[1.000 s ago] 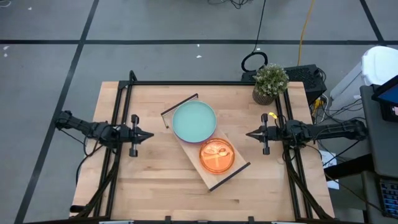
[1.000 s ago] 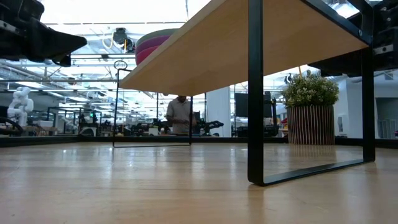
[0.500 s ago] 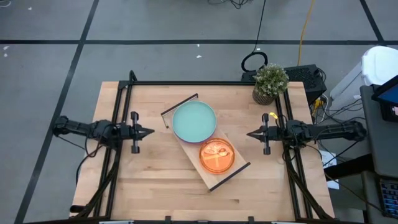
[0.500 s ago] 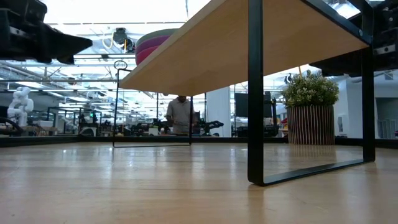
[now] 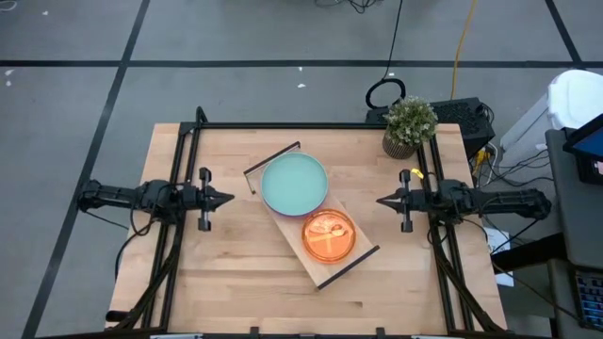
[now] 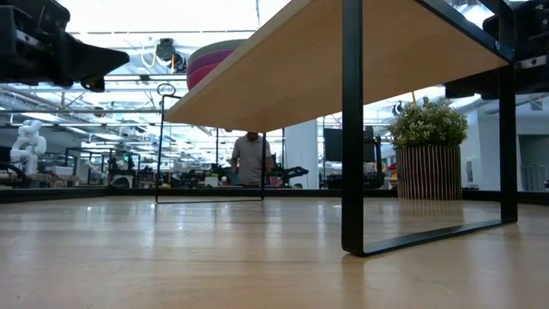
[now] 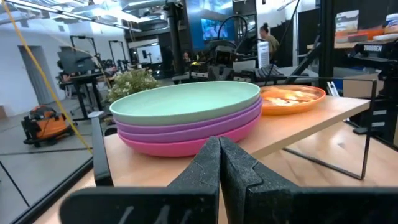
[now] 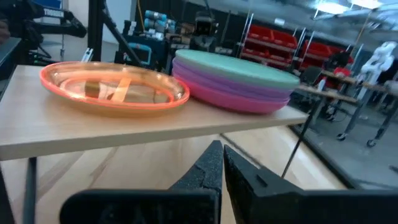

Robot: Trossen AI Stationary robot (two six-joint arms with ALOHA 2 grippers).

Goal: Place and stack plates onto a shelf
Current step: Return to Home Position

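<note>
A stack of large plates (image 5: 294,184), teal on top with purple and magenta below (image 7: 186,121), rests on the far-left half of the wooden shelf (image 5: 300,247). A stack of small translucent orange plates (image 5: 329,235) sits on the shelf's near-right half (image 8: 115,87). The shelf stands on its thin black frame (image 6: 352,129) on the table. My left gripper (image 5: 229,199) hovers left of the shelf, shut and empty. My right gripper (image 5: 381,201) hovers right of it, also shut and empty.
A potted plant (image 5: 409,125) stands at the table's far right corner. Black rails (image 5: 179,188) run along the table's left and right sides. Bare tabletop (image 5: 245,282) lies near and left of the shelf. A person (image 6: 250,159) stands far behind the table.
My right gripper has drawn back a little toward the table's right edge, and my left arm has shifted slightly while its gripper stayed shut. The plates and the shelf have not moved.
</note>
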